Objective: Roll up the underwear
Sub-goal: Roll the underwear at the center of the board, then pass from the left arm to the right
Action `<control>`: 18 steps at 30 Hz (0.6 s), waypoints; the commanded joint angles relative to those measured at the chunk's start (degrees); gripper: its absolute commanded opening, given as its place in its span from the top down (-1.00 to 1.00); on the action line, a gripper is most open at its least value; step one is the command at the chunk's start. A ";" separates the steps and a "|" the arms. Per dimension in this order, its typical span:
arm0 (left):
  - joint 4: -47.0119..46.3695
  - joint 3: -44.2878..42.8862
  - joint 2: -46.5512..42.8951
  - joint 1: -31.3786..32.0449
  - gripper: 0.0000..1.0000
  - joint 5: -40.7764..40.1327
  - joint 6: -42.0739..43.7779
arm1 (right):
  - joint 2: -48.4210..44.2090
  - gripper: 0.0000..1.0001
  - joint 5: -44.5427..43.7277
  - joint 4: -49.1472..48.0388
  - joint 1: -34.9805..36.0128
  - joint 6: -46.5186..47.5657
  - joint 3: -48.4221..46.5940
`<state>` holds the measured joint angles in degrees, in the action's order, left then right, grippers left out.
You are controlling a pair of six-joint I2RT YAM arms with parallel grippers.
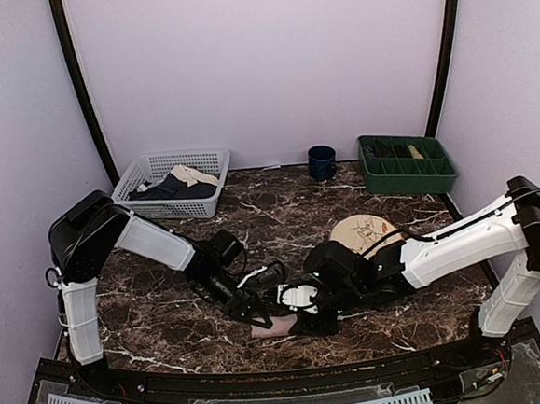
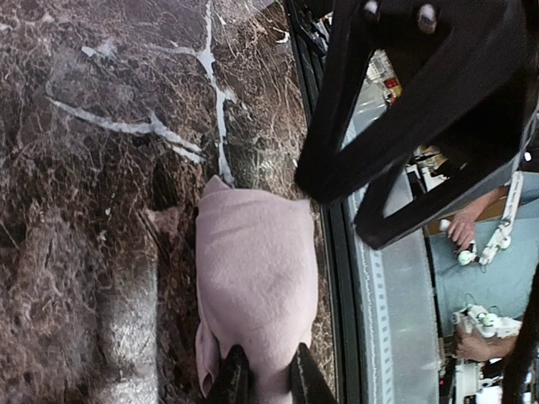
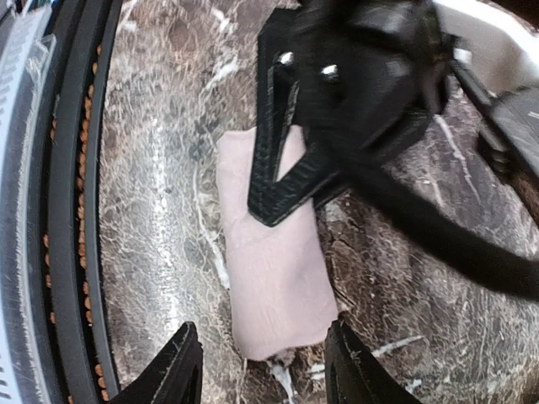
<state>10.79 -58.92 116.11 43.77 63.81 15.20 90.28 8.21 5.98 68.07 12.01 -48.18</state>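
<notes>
Underwear is down at the near edge of the table, bunched into a short pink roll lying flat on the dark marble, pretty much dead center between the two arms. From the left wrist cam you can see the left gripper nearly closed, its two black fingers pinching one end of the roll with a fold of fabric squeezed between them. The right gripper comes at the other end with its fingers about half open, one on each side of the tip of the underwear, and as far as I can tell neither finger is touching the cloth, so it's got nothing in its grip. Waistband isn't visible in any view, just pink fabric. A bit further back, a round wooden plate pokes out from behind the right arm. Then along the back wall: white plastic basket at the left with a dark navy garment and a beige cloth in it, blue mug around the middle, and a green divided tray at the right.
</notes>
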 commanded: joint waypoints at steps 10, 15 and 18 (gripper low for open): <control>6.52 -3.00 6.50 -0.92 0.86 2.14 0.48 | 9.81 -0.02 -6.72 -5.39 3.93 5.39 -5.90; 6.63 -3.97 8.12 -1.29 0.86 2.76 0.54 | 12.30 -0.03 -7.06 -5.97 4.21 5.60 -6.32; 6.75 -4.48 9.03 -1.52 0.86 3.12 0.63 | 13.11 -0.02 -6.67 -5.62 4.21 5.90 -6.21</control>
<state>16.16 -63.53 121.21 42.68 69.91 14.63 102.15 1.96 1.91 71.53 17.10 -53.56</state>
